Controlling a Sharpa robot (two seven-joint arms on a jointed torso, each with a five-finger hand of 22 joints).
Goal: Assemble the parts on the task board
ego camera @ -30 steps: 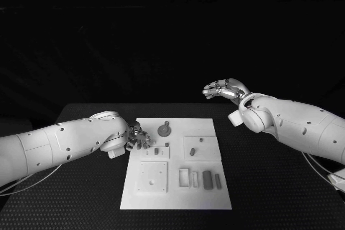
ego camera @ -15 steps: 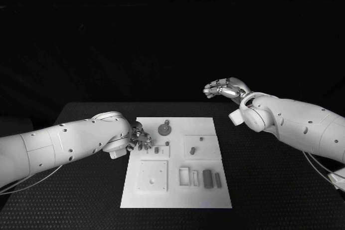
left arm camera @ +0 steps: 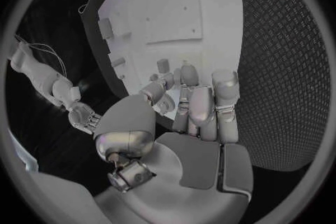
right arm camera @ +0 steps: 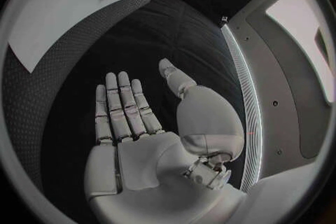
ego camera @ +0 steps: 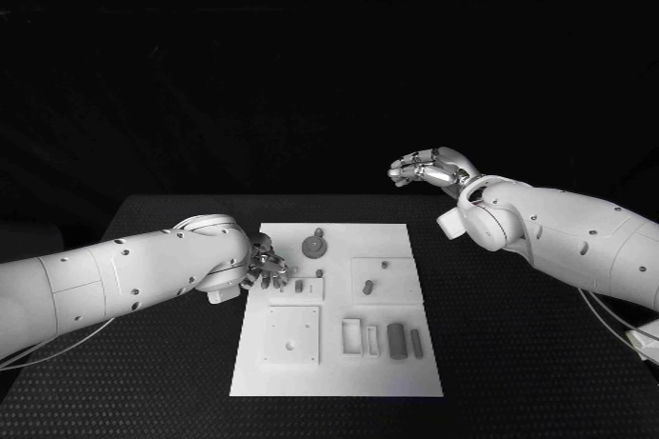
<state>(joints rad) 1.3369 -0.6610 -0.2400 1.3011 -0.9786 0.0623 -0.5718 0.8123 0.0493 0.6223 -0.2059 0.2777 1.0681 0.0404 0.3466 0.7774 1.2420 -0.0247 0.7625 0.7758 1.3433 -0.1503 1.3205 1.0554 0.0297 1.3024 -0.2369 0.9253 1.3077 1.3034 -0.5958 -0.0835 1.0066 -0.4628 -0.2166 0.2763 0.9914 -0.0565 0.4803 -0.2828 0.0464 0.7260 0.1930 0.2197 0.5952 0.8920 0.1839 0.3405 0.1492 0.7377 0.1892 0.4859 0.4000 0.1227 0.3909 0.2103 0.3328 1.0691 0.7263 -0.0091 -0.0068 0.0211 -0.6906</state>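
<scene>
Left robot hand, fingers curled, grip undeterminable, works the white plastic task board; small rigid grey peg appears light, best pinched by its sides.

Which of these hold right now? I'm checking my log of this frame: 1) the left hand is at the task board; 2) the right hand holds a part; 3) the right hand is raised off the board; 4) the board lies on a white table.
1) True: the left hand is at the left edge of the task board.
2) False: the right hand is open and holds nothing.
3) True: it hangs beyond the board's far right corner.
4) False: the table is black.
</scene>
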